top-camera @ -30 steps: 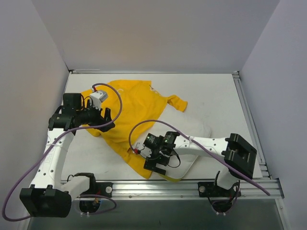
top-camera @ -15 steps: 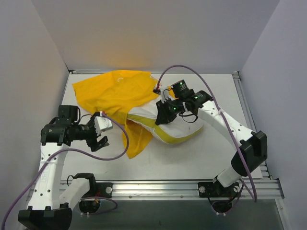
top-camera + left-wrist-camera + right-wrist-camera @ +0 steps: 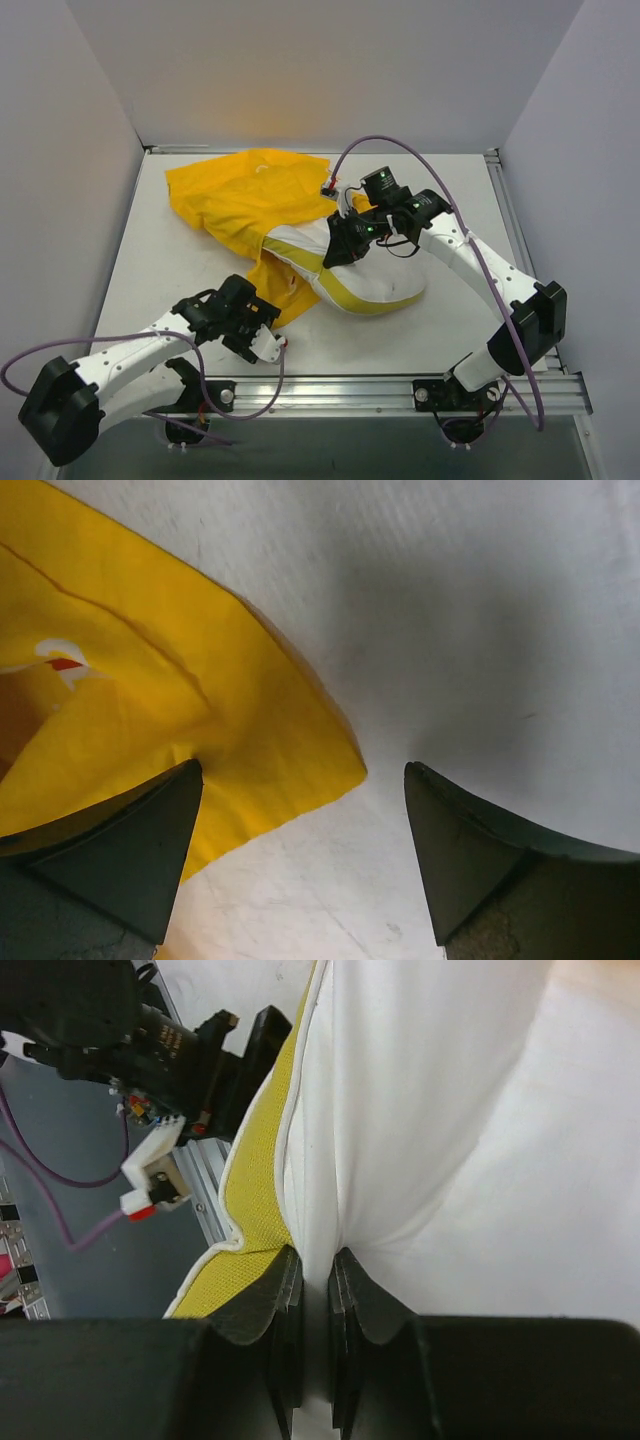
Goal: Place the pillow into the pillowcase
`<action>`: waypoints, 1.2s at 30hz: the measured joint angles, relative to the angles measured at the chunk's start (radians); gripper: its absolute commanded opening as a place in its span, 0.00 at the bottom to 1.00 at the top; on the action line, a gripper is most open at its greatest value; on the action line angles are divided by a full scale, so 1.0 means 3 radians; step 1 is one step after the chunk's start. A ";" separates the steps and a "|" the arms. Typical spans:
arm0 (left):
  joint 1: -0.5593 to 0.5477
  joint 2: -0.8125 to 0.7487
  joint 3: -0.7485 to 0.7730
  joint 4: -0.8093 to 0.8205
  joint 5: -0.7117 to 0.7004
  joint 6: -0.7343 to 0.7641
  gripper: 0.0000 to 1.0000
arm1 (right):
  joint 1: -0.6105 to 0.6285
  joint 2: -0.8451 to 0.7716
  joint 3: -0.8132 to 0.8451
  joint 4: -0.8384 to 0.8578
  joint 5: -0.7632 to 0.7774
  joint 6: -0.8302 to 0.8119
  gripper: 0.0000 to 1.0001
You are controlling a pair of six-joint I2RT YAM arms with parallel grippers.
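The soft white rectangular pillow with a yellow edge stripe [image 3: 375,285] lies mid-table, its left end meeting the bright yellow fabric pillowcase [image 3: 245,195] that spreads toward the far-left corner. The right gripper [image 3: 347,243] is now pinched on the pillow; its wrist view shows a white fold clamped beside the stripe. The left gripper [image 3: 262,340] has swung from the left edge to the near edge. Only its wrist view shows it spread wide, with the case's corner beside one finger and nothing held, so the opening probably still needs grasping.

The white pillow [image 3: 372,278], a yellow stripe along its seam, lies slantwise mid-counter [image 3: 455,190]. Its upper-left end touches the pillowcase [image 3: 235,200], a rumpled bright yellow cloth spread far-left with one corner trailing nearward.
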 measured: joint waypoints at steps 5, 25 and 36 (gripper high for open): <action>-0.0036 0.0406 -0.0189 0.0912 -0.0409 0.0450 0.92 | -0.0003 0.0000 -0.0070 -0.0006 -0.0064 -0.0014 0.00; -0.1759 0.0434 0.1450 0.0357 0.0289 -0.0810 0.00 | 0.0010 0.1150 0.0490 0.0333 -0.0526 0.0603 0.00; -0.1914 0.0272 0.1219 0.0017 0.0308 -0.1600 0.57 | 0.0389 0.1623 -0.0568 0.1049 -0.0778 0.0989 0.00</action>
